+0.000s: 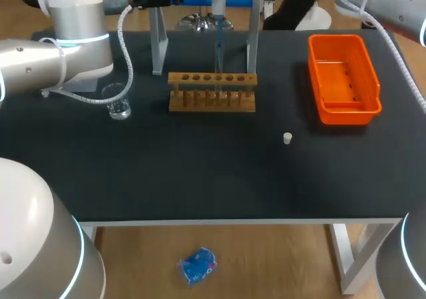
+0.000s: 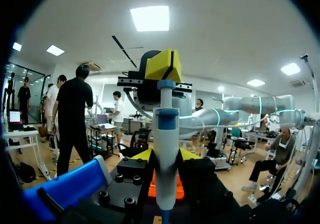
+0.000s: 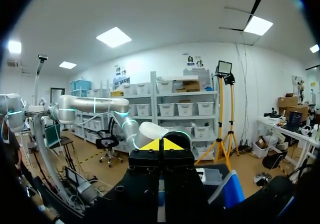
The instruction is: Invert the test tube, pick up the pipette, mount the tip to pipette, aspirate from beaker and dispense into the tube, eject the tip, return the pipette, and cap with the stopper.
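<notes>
Legible markings: the Chinese characters "自信" on the wall. No text, label, number or sign can be read on the pipette (image 2: 165, 149), the wooden rack (image 1: 212, 103), the orange bin (image 1: 346, 116) or the counter (image 1: 200, 176).
</notes>
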{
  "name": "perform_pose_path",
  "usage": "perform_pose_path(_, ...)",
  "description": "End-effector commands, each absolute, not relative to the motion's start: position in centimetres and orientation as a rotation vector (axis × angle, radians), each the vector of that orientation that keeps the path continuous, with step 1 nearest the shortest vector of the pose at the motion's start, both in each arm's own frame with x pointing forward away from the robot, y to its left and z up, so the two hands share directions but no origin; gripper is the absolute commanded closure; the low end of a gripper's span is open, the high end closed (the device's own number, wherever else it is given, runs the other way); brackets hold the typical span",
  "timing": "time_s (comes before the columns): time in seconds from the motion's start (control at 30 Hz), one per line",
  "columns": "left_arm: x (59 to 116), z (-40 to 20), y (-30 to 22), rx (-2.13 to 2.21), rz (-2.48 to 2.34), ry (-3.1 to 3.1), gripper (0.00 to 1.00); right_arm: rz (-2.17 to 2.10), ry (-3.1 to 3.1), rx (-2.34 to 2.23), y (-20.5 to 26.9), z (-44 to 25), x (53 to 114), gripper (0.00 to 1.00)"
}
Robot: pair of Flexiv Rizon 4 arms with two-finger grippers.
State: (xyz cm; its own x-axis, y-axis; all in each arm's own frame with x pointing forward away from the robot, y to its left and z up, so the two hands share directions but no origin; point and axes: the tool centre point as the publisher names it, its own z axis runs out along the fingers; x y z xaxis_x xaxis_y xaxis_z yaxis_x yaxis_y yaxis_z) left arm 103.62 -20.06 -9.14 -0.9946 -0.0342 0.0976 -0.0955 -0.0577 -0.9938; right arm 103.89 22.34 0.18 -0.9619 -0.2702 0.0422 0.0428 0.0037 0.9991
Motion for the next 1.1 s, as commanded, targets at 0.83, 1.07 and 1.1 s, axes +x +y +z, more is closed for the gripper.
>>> perform_pose_path(0.83, 103.6, -9.0, -20.1, 0.149, 2.248, -2.128, 1.00, -1.771, -2.444, 0.220, 12.2, 4.3, 100.5, 0.00)
perform_pose_path(1.07, 103.6, -9.0, -20.1, 0.149, 2.248, -2.128, 1.00, -1.712, -2.535, 0.216, 8.5, 2.9, 99.2, 0.00)
perform_pose_path(1.1, 103.6, -9.0, -20.1, 0.149, 2.248, -2.128, 1.00, -1.698, -2.554, 0.227, 8.0, 2.7, 99.0, 0.00)
